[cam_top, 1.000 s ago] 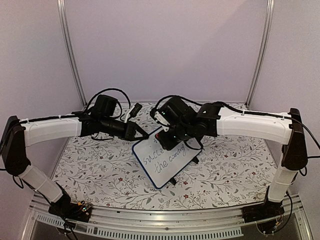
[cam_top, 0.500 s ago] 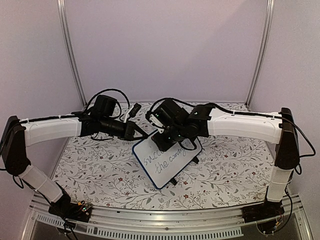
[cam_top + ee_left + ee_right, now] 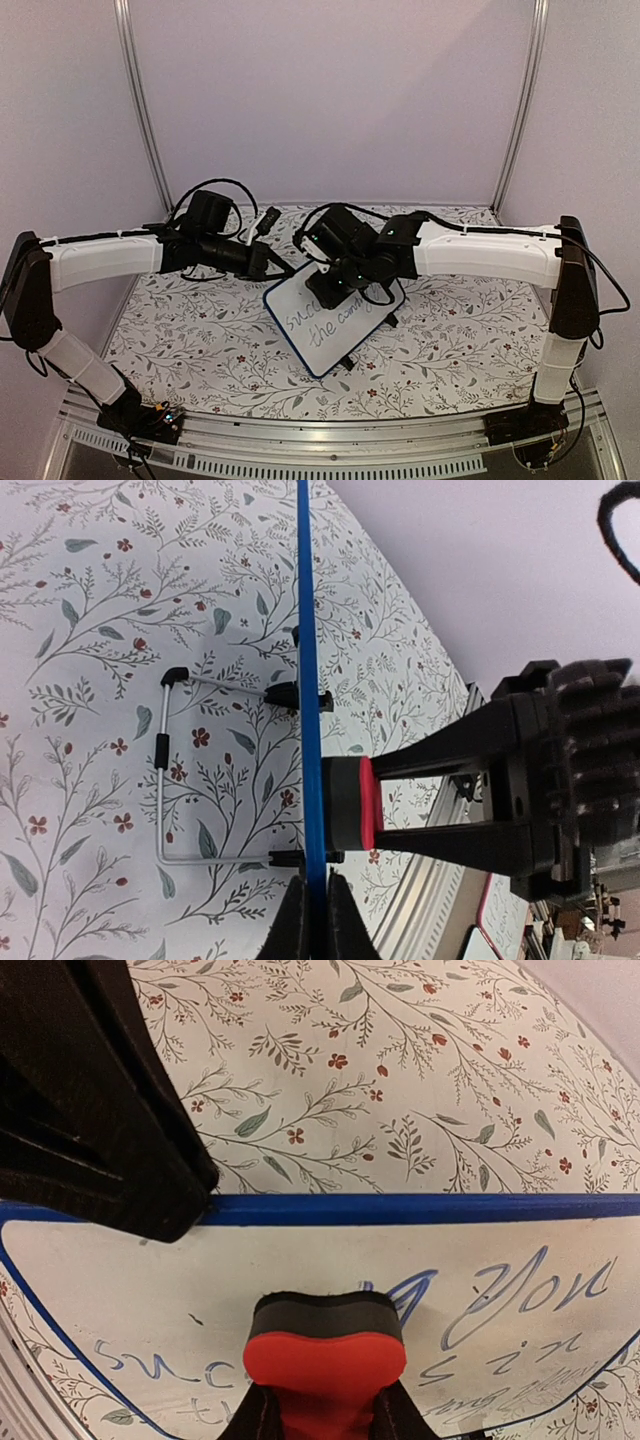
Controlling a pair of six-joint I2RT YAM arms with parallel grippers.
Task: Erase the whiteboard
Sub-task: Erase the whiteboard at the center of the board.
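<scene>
Left claw (image 3: 311, 885) shut on the thin blue frame of the whiteboard (image 3: 325, 340), I steady the board where it stands propped on its wire stand (image 3: 160, 780) at mid-table, between my two arms, on the floral cloth (image 3: 190, 340). My right claw (image 3: 322, 1408) is clamped on the red eraser (image 3: 325, 1345), whose dark felt face sits against the white surface, just below the top frame edge. Seen from the right wrist, the board's long axis runs side to side across the view. The handwriting (image 3: 520, 1285) stretches away from the eraser along that axis, mostly to the right and underneath. The right arm is the one placed to wipe; the left only holds. By my reckoning the coming stroke should run sideways along the lines, with most of the writing yet to be cleared.
</scene>
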